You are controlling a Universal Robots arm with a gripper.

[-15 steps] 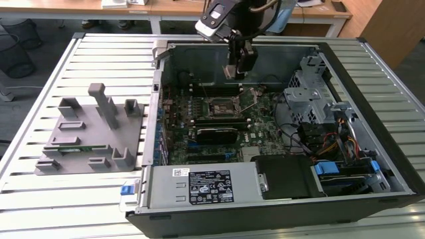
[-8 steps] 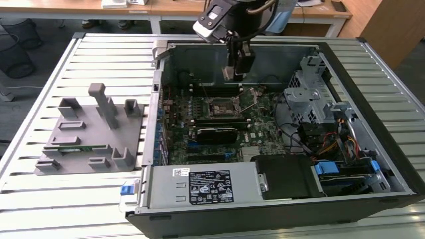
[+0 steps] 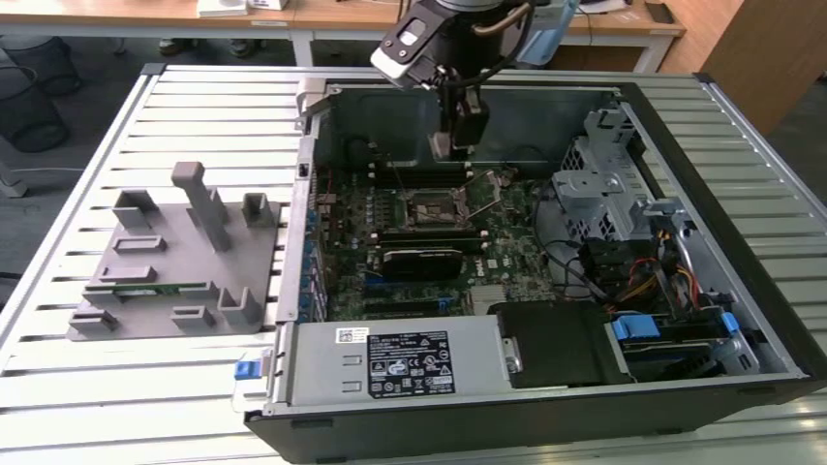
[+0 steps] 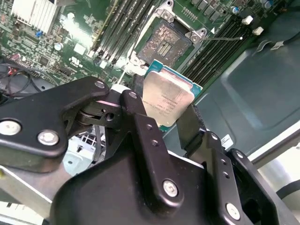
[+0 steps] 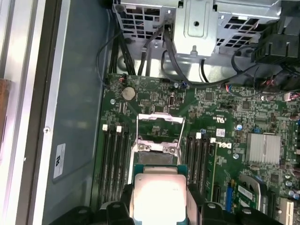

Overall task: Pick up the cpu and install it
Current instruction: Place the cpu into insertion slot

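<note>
The cpu (image 4: 168, 99), a flat square chip with a silver top and teal-green rim, is pinched by its edges between my black fingers (image 4: 137, 110). My gripper (image 4: 164, 112) is shut on it and hangs inside the open computer case (image 3: 776, 320), over the motherboard's far part in the exterior view, where the gripper (image 3: 459, 140) shows. The cpu socket (image 5: 159, 140) lies open just ahead of the held cpu (image 5: 159, 194), with its metal retention frame lifted. In the second wrist view the bare socket (image 4: 164, 42) sits beyond the chip, apart from it.
Memory slots (image 5: 115, 159) flank the socket on both sides. A metal drive cage (image 3: 607, 184) with cables stands at the exterior view's right, a black shroud (image 3: 420, 254) and power supply (image 3: 387, 354) nearer. A grey fixture (image 3: 181, 257) rests on the slatted table at the left.
</note>
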